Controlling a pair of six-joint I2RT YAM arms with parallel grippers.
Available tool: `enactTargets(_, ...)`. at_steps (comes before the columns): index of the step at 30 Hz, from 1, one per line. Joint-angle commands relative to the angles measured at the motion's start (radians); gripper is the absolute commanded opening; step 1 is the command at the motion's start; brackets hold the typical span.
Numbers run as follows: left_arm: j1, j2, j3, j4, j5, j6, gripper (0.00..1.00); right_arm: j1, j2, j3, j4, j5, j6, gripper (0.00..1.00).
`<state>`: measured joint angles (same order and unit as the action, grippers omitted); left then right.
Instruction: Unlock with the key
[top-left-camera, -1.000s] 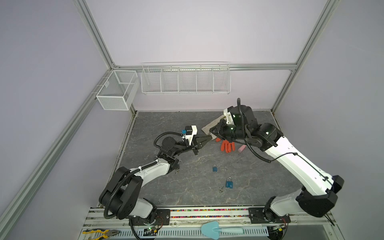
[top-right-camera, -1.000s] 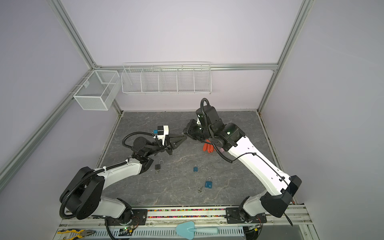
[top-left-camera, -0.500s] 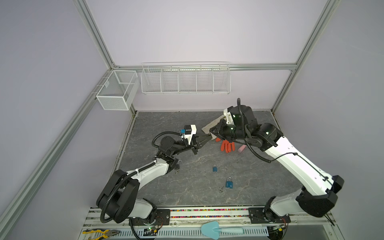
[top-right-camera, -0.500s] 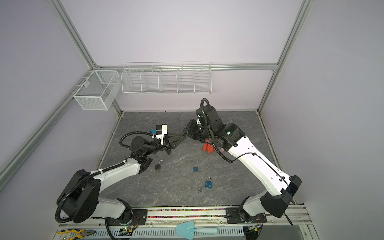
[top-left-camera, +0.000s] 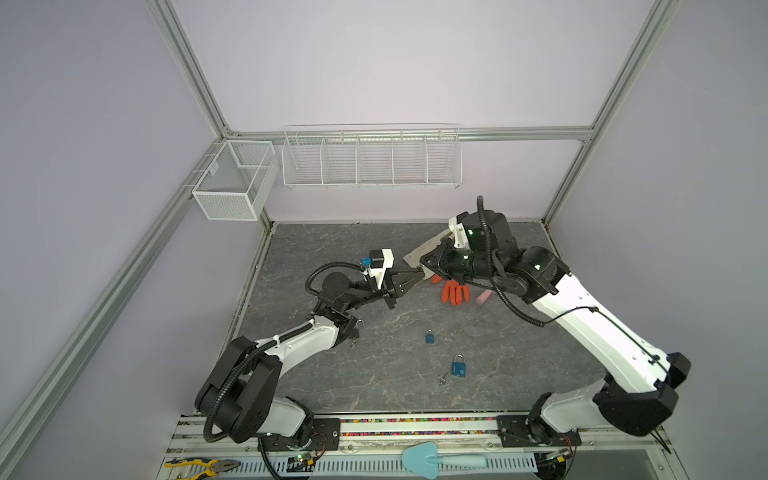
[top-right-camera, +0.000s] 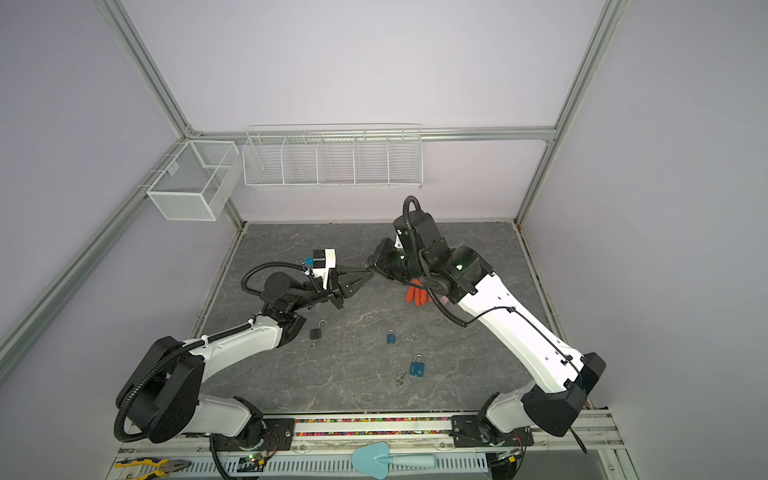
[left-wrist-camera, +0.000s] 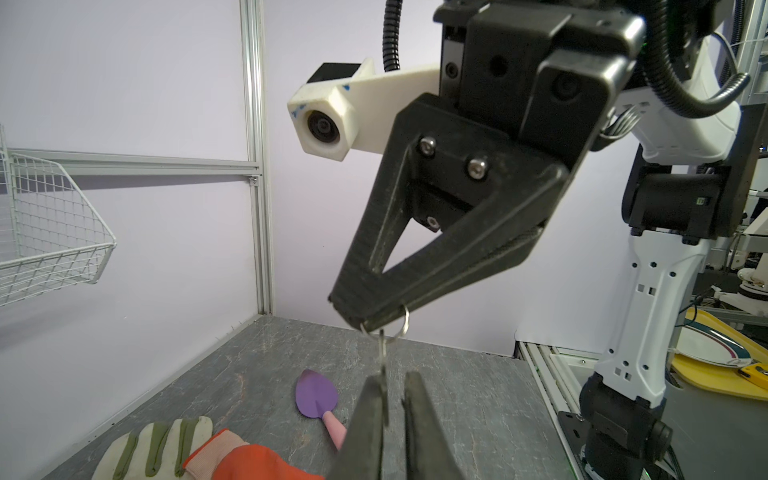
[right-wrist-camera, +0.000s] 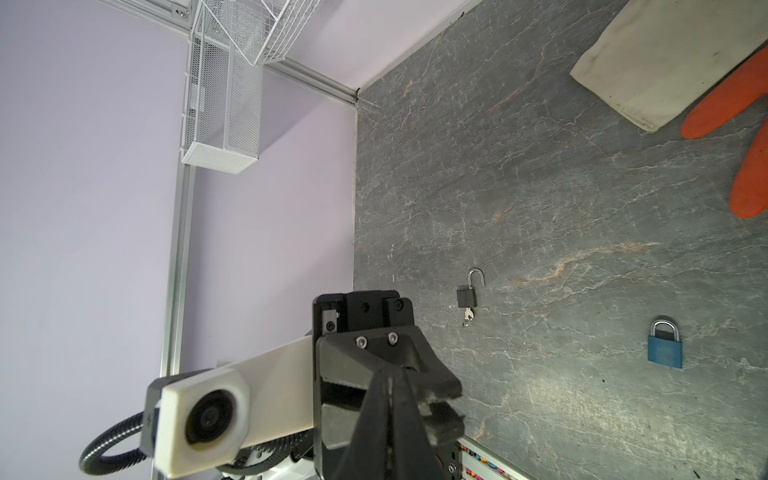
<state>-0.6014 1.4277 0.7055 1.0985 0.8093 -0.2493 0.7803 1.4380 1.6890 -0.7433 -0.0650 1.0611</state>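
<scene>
Top views both took in the front rail first, where a teal trowel (top-left-camera: 419, 459) and yellow-handled pliers (top-left-camera: 203, 466) lay outside the work area. On the grey marbled tabletop (top-left-camera: 374, 390) beyond, the larger blue padlock (top-left-camera: 458, 368) lay with its shackle closed and a small metal piece (top-left-camera: 442, 379), too small to make out, just beside it. The smaller blue padlock (top-left-camera: 429, 337) sat a little farther back, well apart from both arms. Near the left arm lay the black padlock (right-wrist-camera: 466, 297), its shackle swung open and a second key (right-wrist-camera: 467, 316) in its base. Above the middle of the table the two arms met tip to tip. The right gripper (left-wrist-camera: 370, 322) was clamped on a key ring (left-wrist-camera: 402, 324), and the key (left-wrist-camera: 383, 353) hung from it in mid-air, clear of every lock. The left gripper (top-right-camera: 368, 276) met it with its jaws a narrow slit apart. The key's blade rested against the inner face of one finger (left-wrist-camera: 374, 415), not pinched as far as the left wrist view showed. Behind the grippers an orange glove (top-left-camera: 455, 293), a pale green-striped glove (left-wrist-camera: 158, 440) and a purple trowel (left-wrist-camera: 316, 392) with a pink handle lay on the table. Farthest back, a mesh bin (top-left-camera: 232, 183) and a long divided wire rack (top-left-camera: 370, 158) hung on the frame.
</scene>
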Motion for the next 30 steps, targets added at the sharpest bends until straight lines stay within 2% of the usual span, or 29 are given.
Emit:
enactTargets(1,-0.003,0.005,0.018,0.028,0.001,0.006,0.12,-0.004,-0.019,-0.011,0.002,0.006,-0.003,0.07)
enactTargets(8,-0.003,0.004,0.023,0.005,0.004,0.019,0.02,-0.008,-0.02,-0.015,0.008,0.007,-0.005,0.07)
enactTargets(13,-0.002,-0.006,0.023,-0.047,-0.006,0.034,0.0,-0.009,-0.019,-0.019,0.007,0.005,-0.027,0.08)
enactTargets(15,-0.003,-0.023,0.023,-0.099,-0.011,0.048,0.0,-0.01,-0.024,-0.02,0.001,0.011,-0.059,0.11)
enactTargets(18,-0.001,-0.06,0.022,-0.229,-0.004,0.08,0.0,-0.025,-0.042,-0.038,0.003,0.011,-0.139,0.26)
enactTargets(21,-0.001,-0.119,0.041,-0.451,-0.009,0.137,0.0,-0.048,-0.065,-0.071,0.009,-0.007,-0.265,0.45)
enactTargets(23,-0.001,-0.16,0.056,-0.607,-0.01,0.161,0.0,-0.07,-0.074,-0.096,0.013,-0.052,-0.38,0.52)
enactTargets(26,-0.001,-0.222,0.071,-0.806,-0.014,0.214,0.0,-0.102,-0.085,-0.142,0.054,-0.182,-0.61,0.53)
enactTargets(30,-0.001,-0.297,0.076,-0.972,-0.045,0.262,0.0,-0.111,-0.102,-0.191,0.08,-0.362,-0.916,0.53)
